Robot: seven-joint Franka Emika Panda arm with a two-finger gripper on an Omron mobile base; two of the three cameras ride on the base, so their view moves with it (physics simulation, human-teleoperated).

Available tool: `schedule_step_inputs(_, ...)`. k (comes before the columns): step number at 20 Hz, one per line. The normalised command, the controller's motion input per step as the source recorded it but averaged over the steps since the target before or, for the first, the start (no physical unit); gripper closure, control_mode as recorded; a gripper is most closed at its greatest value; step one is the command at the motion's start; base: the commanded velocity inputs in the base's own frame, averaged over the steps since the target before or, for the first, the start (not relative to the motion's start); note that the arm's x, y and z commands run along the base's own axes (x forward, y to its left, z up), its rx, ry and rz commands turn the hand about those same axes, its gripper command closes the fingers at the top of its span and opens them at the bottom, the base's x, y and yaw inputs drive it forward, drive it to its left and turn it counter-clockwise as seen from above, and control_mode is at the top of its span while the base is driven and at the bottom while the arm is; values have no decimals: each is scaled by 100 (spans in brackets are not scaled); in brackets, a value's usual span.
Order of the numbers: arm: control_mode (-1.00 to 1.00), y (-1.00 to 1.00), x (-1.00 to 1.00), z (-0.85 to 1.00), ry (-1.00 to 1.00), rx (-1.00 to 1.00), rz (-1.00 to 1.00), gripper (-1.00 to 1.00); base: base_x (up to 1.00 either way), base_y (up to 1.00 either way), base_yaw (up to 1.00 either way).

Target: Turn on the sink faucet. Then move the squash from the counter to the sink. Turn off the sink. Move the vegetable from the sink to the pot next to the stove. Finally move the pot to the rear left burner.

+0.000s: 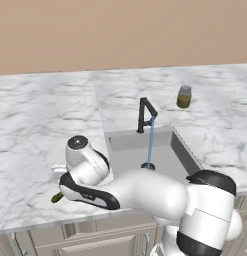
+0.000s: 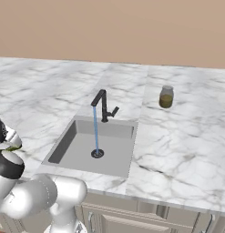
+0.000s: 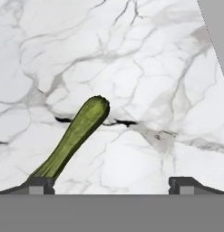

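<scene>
- Squash (image 3: 75,138) lies on the counter (image 3: 145,68) in our hand view, running from the lower left up toward the middle of the frame, blunt end uppermost.
- Our gripper (image 3: 111,185) is spread wide; its fingertips (image 3: 40,185) sit at the bottom edge, and the left one meets the squash's lower end. The right tip stands well apart from it over bare marble. We grip nothing.
- In the left base view a green tip of the squash (image 1: 57,198) pokes out at lower left, beside our hand.
- Faucet (image 1: 145,114) stands at the back rim of the sink (image 1: 167,150), centre of the frame, with a thin blue stream of water (image 1: 150,142) falling to the drain (image 1: 148,166).
- Right base view shows the same stream near its centre.
- Jar (image 1: 184,97) stands on the counter at upper right, behind the sink.
</scene>
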Motion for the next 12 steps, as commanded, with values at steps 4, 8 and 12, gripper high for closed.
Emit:
schedule_step_inputs(4, -100, 26, 0, -26, 9, 0, -5, -100, 0, 0, 0)
schedule_step_inputs(8, -100, 22, 2, -17, 6, 0, -8, -100, 0, 0, 0)
schedule_step_inputs(12, -100, 25, 5, -19, 5, 0, -11, -100, 0, 0, 0)
